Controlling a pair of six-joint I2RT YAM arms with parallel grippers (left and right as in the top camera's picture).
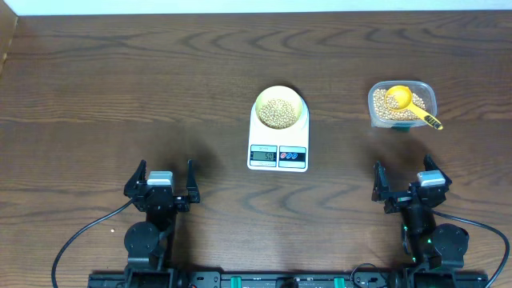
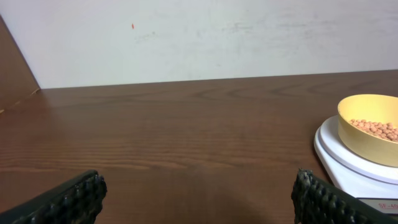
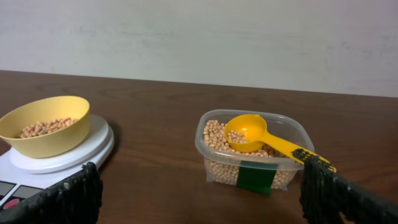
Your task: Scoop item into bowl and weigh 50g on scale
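Beans [image 1: 279,113] sitting in bowl [image 1: 298,99] on scale [image 1: 278,154]; scoop [image 1: 400,99] resting in container [image 1: 426,91] right of scale. Left tool [image 1: 161,182], right tool [image 1: 404,182] hanging released. Looking done; display [image 1: 263,154] unreadable.

Open tabletop [image 1: 120,96] left of scale [image 1: 276,154]

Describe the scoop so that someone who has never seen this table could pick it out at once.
On the dark wooden table, to the right of the white scale, stands a clear plastic container of tan beans. The scoop lies in it, handle resting over the rim. It is the only bright orange-yellow, long-handled thing; the bowl on the scale is paler and handleless.
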